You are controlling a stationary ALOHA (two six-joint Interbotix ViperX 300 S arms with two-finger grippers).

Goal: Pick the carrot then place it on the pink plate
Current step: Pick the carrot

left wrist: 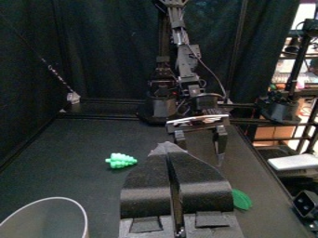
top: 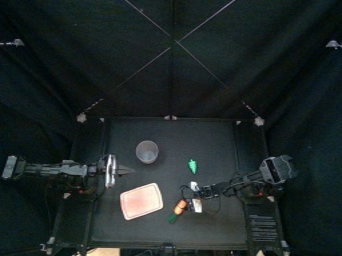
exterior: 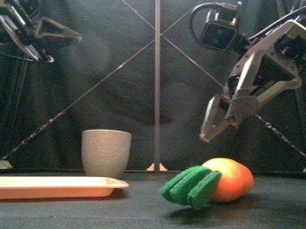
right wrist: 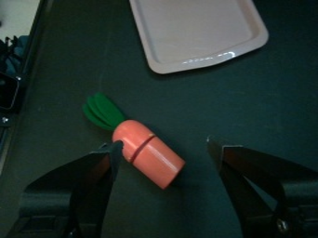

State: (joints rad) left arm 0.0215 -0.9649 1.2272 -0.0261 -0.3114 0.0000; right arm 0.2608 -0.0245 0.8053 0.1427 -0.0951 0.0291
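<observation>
The orange carrot with green leaves lies on the black table just right of the pink plate. In the front view the carrot sits near, leaves toward the camera. My right gripper hangs open a little above it, one jaw to each side, not touching. In the top view the right gripper is beside the carrot. My left gripper rests shut and empty at the table's left.
A tall grey speckled cup stands behind the plate. A small green toy lies at mid-table behind the right gripper. The pink plate holds nothing.
</observation>
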